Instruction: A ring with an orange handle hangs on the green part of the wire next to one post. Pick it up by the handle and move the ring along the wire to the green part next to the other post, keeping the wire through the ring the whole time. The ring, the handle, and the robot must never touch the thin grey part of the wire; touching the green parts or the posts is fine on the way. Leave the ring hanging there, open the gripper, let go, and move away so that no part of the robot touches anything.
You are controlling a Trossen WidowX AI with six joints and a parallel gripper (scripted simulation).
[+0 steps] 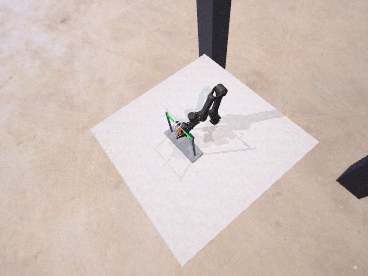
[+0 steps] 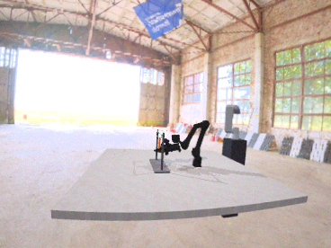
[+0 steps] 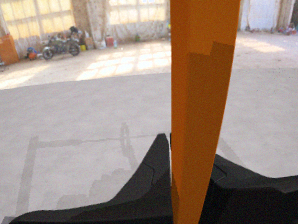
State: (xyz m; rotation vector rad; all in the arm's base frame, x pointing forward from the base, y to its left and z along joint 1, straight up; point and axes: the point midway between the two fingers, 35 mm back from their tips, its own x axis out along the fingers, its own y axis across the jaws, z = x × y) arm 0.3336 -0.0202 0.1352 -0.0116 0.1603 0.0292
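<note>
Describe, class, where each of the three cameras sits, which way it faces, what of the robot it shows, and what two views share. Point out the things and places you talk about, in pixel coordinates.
Top: high above, looking down at the pale table [image 1: 215,200] [image 2: 180,198]; whole arm [image 1: 209,104] [image 2: 194,134] visible.
Exterior: off to one side, slightly above the table, facing across it towards the hall; whole arm visible.
Wrist: on the arm near the pincer [image 3: 190,172], looking past its dark fingers and the orange handle [image 3: 202,100] [image 1: 180,131] [image 2: 159,143].
Top and exterior share both posts.

Blue banner [image 2: 159,17] up nr roof; motorbike [image 3: 61,48] by bldg wall [image 3: 90,20].
</note>
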